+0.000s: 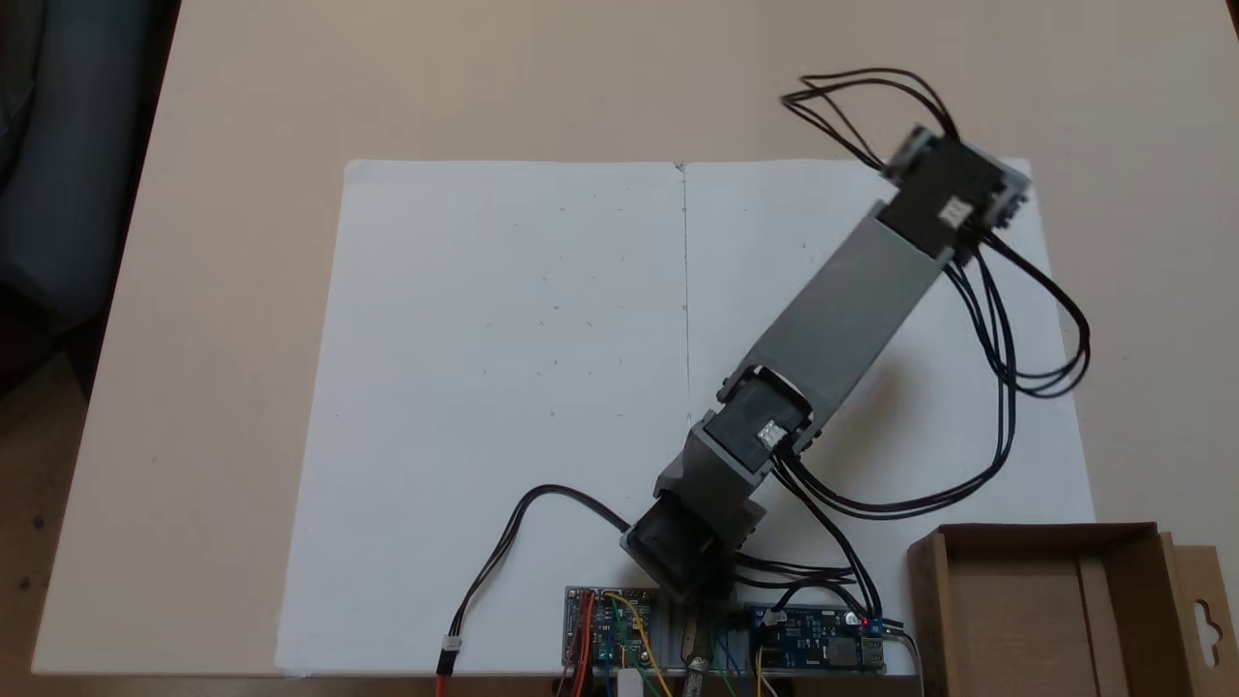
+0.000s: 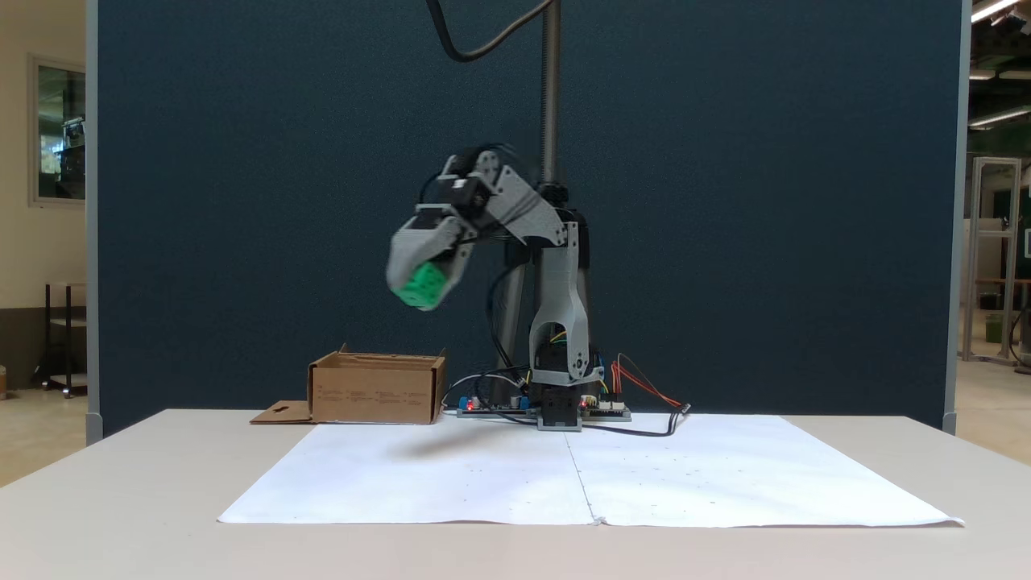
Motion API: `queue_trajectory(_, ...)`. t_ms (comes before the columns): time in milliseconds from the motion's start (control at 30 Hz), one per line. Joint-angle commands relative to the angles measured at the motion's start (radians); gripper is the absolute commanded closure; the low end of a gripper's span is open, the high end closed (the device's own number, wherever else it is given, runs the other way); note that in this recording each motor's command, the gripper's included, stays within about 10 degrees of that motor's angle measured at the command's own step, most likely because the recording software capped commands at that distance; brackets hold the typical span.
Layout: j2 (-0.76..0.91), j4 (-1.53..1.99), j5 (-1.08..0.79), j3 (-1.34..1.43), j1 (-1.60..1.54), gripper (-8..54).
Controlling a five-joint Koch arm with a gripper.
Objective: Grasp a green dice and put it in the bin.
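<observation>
1. Clamped the green dice (image 2: pixel 422 286) between the jaws of the gripper (image 2: pixel 419 292), slightly blurred.
2. Hung high above the table (image 2: pixel 121 483), up and right of the bin (image 2: pixel 375 392) in a fixed view.
3. Stood well apart from the bin (image 1: pixel 1055 605), over white paper (image 1: pixel 503 387).

Even, soft daylight in both fixed views, no glare. Faint arm shadow on paper (image 2: pixel 451 445). Fingers (image 2: pixel 411 274) and dice (image 2: pixel 424 285) motion-blurred; rest sharp.
</observation>
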Motion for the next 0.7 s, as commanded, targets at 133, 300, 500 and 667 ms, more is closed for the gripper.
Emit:
queue_trajectory(133, 0.04, 0.021, 0.049, -0.058, 0.336, 33.4)
queue_trajectory(300, 0.035, 0.021, 0.049, -0.058, 0.571, 33.4)
queue_trajectory(500, -0.041, 0.02, 0.04, -0.081, 0.798, 33.4)
queue_trajectory(667, -0.138, 0.02, 0.021, -0.104, 0.904, 33.4)
